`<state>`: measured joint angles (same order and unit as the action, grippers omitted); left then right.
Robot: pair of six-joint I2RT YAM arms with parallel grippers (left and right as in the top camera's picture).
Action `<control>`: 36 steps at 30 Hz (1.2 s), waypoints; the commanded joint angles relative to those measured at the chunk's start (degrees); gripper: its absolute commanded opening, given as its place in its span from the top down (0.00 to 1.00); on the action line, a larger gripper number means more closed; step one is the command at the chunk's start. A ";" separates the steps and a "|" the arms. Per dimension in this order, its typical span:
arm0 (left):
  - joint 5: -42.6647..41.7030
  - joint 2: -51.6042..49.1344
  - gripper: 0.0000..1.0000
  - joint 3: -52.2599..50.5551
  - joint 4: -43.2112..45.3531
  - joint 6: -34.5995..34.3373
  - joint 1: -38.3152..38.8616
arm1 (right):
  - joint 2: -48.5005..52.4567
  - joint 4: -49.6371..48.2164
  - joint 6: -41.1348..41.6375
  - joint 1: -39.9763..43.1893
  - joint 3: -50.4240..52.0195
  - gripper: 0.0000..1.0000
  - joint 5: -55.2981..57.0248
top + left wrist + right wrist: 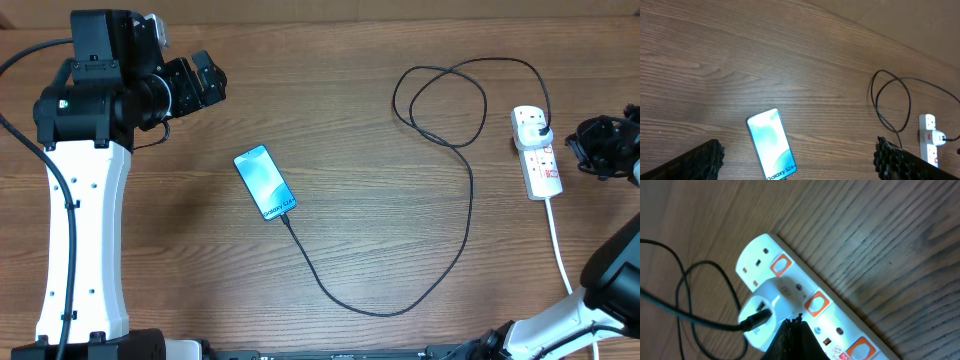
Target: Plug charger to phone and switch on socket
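Observation:
The phone [265, 183] lies mid-table with its cyan screen lit; it also shows in the left wrist view [769, 142]. The black charger cable [455, 240] runs from the phone's lower end, loops, and ends in a white adapter [767, 307] plugged into the white socket strip [541, 160]. My left gripper [205, 82] is open and empty, high at the far left, well away from the phone; its fingers frame the left wrist view [799, 150]. My right gripper [795, 322] is shut, its tip over the strip [840, 325] between the adapter and an orange switch [815, 304].
The strip's thick white cord [560, 245] runs toward the front right edge. The cable's loop [440, 100] lies left of the strip. The strip has other orange switches [780, 265]. Bare wooden table surrounds the phone.

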<state>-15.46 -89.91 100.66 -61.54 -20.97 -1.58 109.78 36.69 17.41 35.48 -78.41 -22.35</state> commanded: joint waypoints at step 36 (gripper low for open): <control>-0.68 -0.46 0.00 0.31 0.04 0.61 -0.22 | 9.42 -4.50 3.58 -2.78 -0.28 0.96 0.66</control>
<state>-15.66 -89.91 100.66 -61.56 -20.97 -1.58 117.97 31.00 20.82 33.54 -78.46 -21.65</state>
